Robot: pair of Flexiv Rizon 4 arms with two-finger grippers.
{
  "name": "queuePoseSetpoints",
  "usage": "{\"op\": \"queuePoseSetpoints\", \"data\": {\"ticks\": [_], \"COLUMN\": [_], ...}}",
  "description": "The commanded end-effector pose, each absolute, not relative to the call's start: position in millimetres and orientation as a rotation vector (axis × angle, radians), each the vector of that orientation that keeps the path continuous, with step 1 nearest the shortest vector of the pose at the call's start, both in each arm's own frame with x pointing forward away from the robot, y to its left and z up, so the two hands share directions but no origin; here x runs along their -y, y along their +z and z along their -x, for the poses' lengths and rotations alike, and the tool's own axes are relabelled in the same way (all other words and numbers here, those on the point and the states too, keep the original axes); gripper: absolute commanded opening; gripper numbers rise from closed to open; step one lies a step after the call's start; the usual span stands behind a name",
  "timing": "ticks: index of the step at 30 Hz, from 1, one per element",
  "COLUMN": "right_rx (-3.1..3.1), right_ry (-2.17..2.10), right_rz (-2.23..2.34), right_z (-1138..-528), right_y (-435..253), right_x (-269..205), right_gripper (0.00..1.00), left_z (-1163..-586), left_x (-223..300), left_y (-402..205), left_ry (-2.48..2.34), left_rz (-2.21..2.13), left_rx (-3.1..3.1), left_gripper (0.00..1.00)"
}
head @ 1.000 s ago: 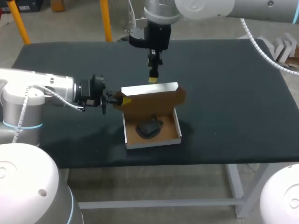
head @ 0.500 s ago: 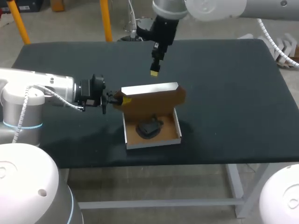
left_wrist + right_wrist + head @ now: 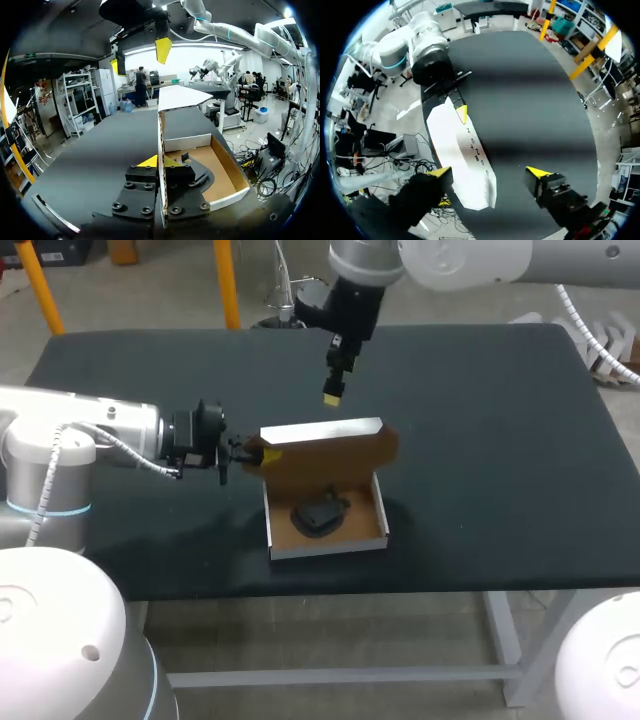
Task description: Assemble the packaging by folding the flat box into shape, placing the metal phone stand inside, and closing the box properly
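Note:
The box (image 3: 325, 520) lies open in the middle of the table, brown inside and white outside. Its lid (image 3: 325, 445) stands upright at the back. The black phone stand (image 3: 318, 512) lies in the tray. My left gripper (image 3: 258, 453) is shut on the lid's left edge; in the left wrist view the cardboard edge (image 3: 160, 135) runs between its yellow tips (image 3: 161, 162), and the stand (image 3: 197, 172) is partly hidden. My right gripper (image 3: 333, 395) hangs open a little above the lid's top edge. From the right wrist view the white lid (image 3: 465, 155) lies below the right gripper (image 3: 490, 172).
The dark table (image 3: 500, 440) stretches bare to the right of the box and behind it. My left arm (image 3: 90, 440) lies low over the table's left side.
My right gripper has drifted slightly right above the lid's top edge, tilting. The left gripper, the lid and the stand have stayed put.

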State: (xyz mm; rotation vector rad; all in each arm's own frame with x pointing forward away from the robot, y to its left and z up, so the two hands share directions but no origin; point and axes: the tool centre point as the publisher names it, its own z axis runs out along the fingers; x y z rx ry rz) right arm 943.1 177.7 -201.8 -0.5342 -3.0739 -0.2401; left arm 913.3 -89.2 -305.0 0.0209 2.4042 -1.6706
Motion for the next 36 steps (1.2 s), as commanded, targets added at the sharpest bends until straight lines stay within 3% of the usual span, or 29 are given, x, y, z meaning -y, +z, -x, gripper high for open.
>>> {"op": "queuePoseSetpoints", "data": {"ticks": [1, 36], "right_rx": [3.055, 2.555], "right_ry": [-0.188, -0.328], "right_rz": [0.656, 1.277], "right_z": [-949.8, -926.0], "right_y": [-201.2, -235.6], "right_x": [-174.5, -139.9], "right_gripper": [1.00, 1.00], "left_z": [-915.8, -901.0], "left_x": [88.8, 89.1], "left_y": [-309.5, -321.3], "left_ry": [-1.652, -1.368], "left_rz": [-0.051, -0.267], "left_rx": [-2.380, -2.159], "left_gripper": [0.00, 0.00]}}
